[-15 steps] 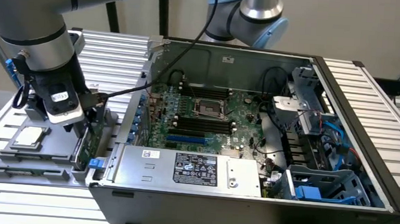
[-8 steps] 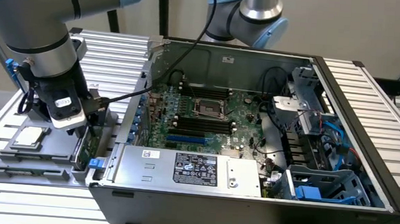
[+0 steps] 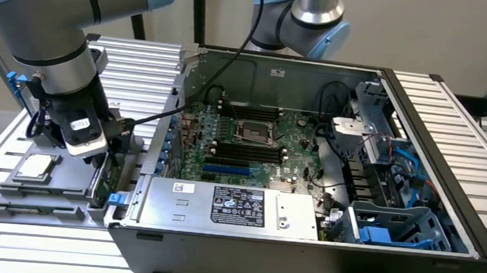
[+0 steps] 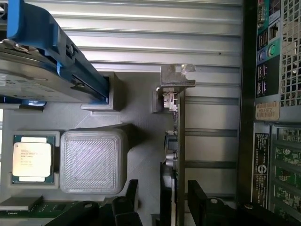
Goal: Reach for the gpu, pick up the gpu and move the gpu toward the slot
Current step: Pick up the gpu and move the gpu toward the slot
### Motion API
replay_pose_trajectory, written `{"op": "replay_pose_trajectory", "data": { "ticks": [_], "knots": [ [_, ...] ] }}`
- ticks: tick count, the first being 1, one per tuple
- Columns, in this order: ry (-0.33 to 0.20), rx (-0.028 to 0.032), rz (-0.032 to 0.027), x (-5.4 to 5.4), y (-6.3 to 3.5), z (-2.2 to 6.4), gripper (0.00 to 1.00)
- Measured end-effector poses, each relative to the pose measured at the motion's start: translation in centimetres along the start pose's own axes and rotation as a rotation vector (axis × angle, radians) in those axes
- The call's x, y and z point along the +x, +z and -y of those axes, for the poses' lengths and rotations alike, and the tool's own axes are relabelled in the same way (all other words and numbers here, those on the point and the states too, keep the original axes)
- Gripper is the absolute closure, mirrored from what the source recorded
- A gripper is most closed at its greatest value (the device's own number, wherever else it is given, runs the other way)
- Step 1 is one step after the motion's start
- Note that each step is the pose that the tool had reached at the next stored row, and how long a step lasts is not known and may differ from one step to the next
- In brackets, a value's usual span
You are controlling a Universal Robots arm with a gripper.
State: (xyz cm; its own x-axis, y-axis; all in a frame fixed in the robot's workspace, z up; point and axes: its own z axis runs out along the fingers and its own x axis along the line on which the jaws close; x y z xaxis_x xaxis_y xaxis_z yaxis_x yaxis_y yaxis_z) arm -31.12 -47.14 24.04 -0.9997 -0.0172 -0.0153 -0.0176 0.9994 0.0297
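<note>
The gpu (image 4: 179, 141) stands on its edge in a grey holder (image 4: 141, 117), so the wrist view sees it as a thin strip with its silver bracket (image 4: 176, 77) at the far end. My gripper (image 4: 164, 202) is open, with one dark finger on each side of the card and a gap to each. In the exterior view the gripper (image 3: 97, 160) hangs low over the gpu (image 3: 101, 182), just outside the computer case wall. The blue slot (image 3: 228, 171) lies on the motherboard inside the case.
The grey holder (image 3: 29, 193) also carries a square silver chip (image 4: 30, 157), a raised grey block (image 4: 94, 160) and a hard drive with blue rails (image 4: 42, 70). The open computer case (image 3: 442, 206) sits on the exterior view's right, its wall (image 4: 249, 117) close beside the gpu.
</note>
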Motion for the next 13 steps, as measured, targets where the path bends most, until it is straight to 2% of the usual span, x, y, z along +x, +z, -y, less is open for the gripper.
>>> {"op": "replay_pose_trajectory", "data": {
  "ticks": [2, 3, 7, 13],
  "knots": [
    [0.0, 0.0009, -0.0001, -0.08, 0.0, -0.01, 0.48],
    [0.0, 0.0014, -0.0002, -0.16, -0.01, -0.01, 0.55],
    [0.0, 0.0025, 0.0, -0.67, 0.02, 0.01, 0.55],
    [0.0, 0.0058, -0.0002, -0.7, 0.01, 0.08, 0.55]
  ]
}}
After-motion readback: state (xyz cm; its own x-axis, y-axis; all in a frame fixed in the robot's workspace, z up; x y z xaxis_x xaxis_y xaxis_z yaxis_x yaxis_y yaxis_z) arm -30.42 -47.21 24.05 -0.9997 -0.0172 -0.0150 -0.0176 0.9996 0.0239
